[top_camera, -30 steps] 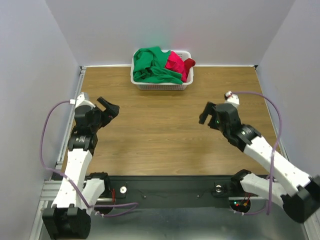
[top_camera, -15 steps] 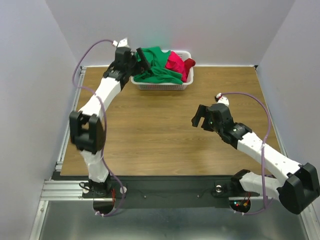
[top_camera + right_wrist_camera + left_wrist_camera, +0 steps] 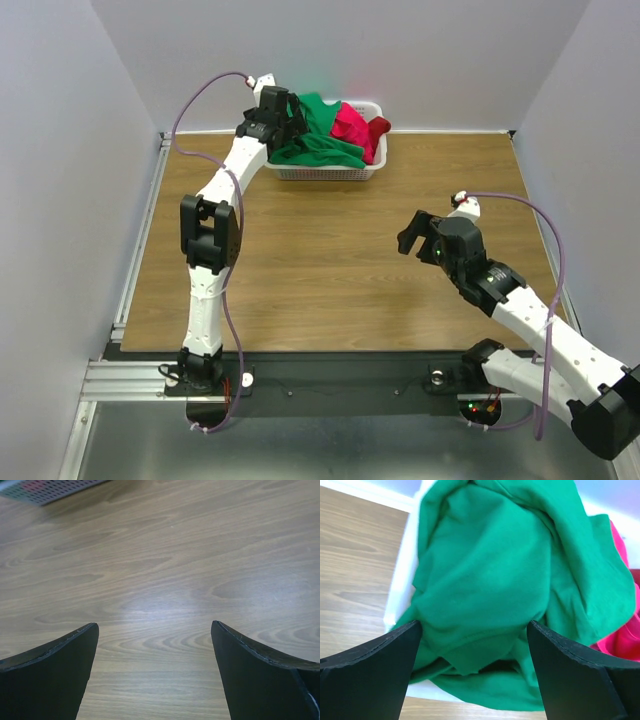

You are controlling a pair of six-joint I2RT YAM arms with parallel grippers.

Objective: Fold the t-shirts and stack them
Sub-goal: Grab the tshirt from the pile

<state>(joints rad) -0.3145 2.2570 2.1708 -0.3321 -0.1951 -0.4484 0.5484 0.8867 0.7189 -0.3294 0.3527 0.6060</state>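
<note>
My left end effector (image 3: 474,630) hangs wide apart over the green t-shirt (image 3: 485,570); I'd sink into its top fold, pinch, lift straight up.

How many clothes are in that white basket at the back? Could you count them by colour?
Green t-shirt: 1
Pink-red t-shirt: 1, as far as I can tell
Dark red garment: 1
Total: 3 showing in the basket; anything underneath is hidden.

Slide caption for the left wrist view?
Open left tool over the green t-shirt in the white basket, pink t-shirt beside it.
</note>
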